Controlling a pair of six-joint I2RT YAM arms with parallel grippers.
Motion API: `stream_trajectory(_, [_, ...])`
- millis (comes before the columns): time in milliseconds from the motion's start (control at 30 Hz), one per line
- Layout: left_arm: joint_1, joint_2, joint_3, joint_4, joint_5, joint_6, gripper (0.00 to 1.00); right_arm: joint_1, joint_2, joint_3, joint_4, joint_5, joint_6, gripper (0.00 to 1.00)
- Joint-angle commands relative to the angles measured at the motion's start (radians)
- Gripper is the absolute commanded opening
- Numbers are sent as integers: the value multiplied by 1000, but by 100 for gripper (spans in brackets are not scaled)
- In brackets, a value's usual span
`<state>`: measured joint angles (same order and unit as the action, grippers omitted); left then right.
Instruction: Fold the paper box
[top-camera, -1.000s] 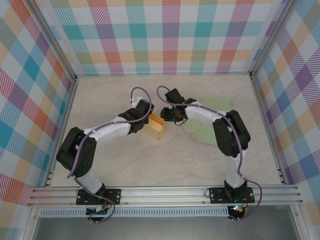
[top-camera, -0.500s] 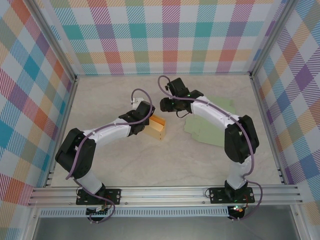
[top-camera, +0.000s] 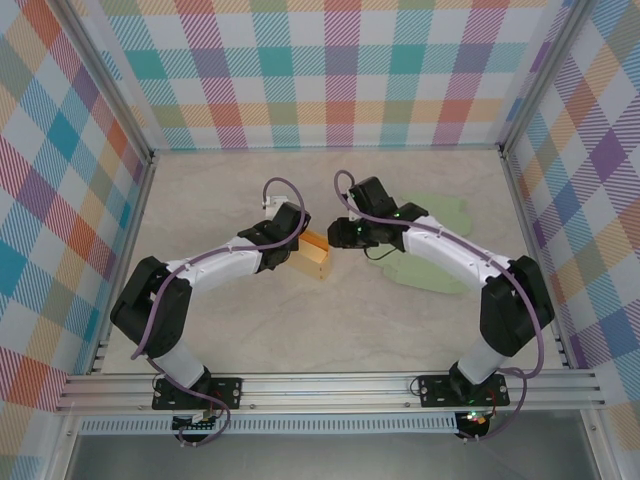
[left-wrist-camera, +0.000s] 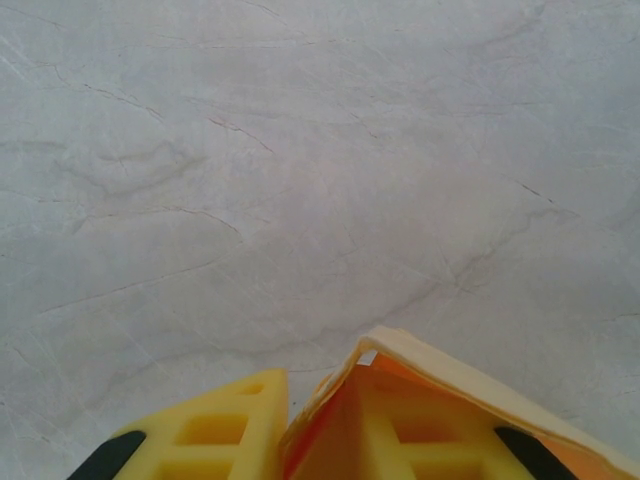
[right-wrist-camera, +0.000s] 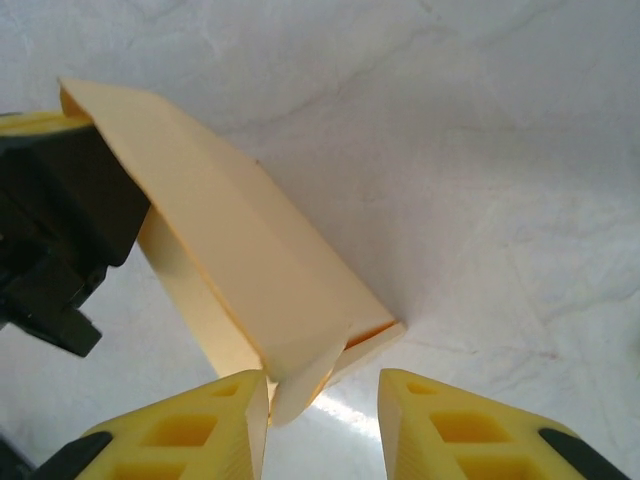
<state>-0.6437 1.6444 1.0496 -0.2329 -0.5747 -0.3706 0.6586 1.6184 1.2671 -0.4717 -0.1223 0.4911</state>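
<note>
**Two arms meeting at a partly folded paper box**

Overhead view: the pale yellow paper box (top-camera: 316, 256) sits on the light marbled counter (top-camera: 330, 330), near its middle and between the two wrists. The white left arm (top-camera: 215, 262) reaches in from the left to the box's left end. The white right arm (top-camera: 450, 255) curves in from the right to its far right corner. Flat pale green paper sheets (top-camera: 435, 265) lie on the counter just right of the box, partly under the right arm. Plaid panels (top-camera: 340, 70) enclose the work area.

Left wrist view: the left jaws are pressed together on one wall of the box. One yellow finger (left-wrist-camera: 215, 430) lies outside the wall. The other sits inside, behind the orange-lit panel.

Right wrist view: the right jaws stand spread. A projecting corner flap of the box lies between the yellow fingers (right-wrist-camera: 190, 430), touching the one on the left of that picture and clear of the other. The box lies tilted across this view, with the black body of the left wrist at its far end.
</note>
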Motion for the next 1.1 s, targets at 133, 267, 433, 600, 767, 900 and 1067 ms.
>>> stream_trajectory(133, [-17,31,-60,-184,59,3,19,56,24,23,-14,41,49,34])
stream_trajectory(267, [-17,35,-60,-177,70,2,17,72,52,50,-50,117,52,33])
stream_trajectory(433, [-17,33,-67,-165,81,-5,12,74,66,51,-37,151,46,30])
stream_trajectory(600, [-17,35,-80,-141,97,-19,7,74,94,76,-23,166,31,26])
stream_trajectory(767, [-24,43,-87,-116,104,-35,6,75,117,131,-76,215,0,28])
stream_trajectory(900, [-32,53,-82,-117,86,-37,6,70,96,155,-118,261,-62,31])
stream_trajectory(1067, [-34,58,-84,-123,70,-37,5,61,120,236,-196,276,-163,33])
